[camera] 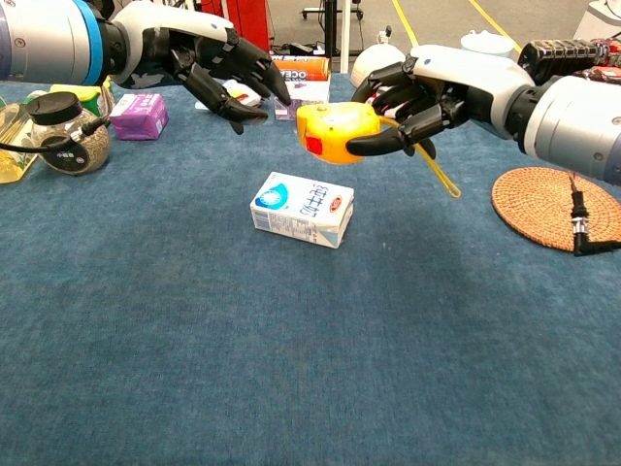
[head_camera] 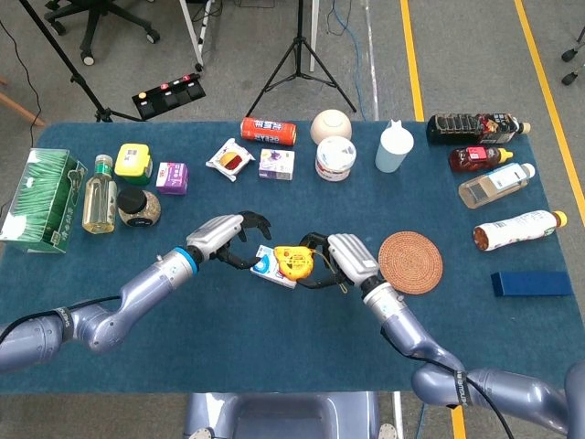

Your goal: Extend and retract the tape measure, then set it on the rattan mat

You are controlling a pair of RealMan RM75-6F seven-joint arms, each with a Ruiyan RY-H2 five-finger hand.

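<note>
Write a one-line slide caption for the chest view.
Right hand holds the yellow tape measure above a milk carton; left hand hovers open beside it.

Yellow tape measure with a red button on its near face, rounded case, held off the desk in the curled fingers of the right hand, tilted slightly with the button side toward the near left. No blade visible outside the case. A thin yellow strap hanging from the case down to the right. Seen from the head view, hovering near the middle of the desk, just left of the rattan mat. Rattan mat: round, woven, tan-brown, flat on the desk, right of the tape measure and apart from it, bare on top.
</note>
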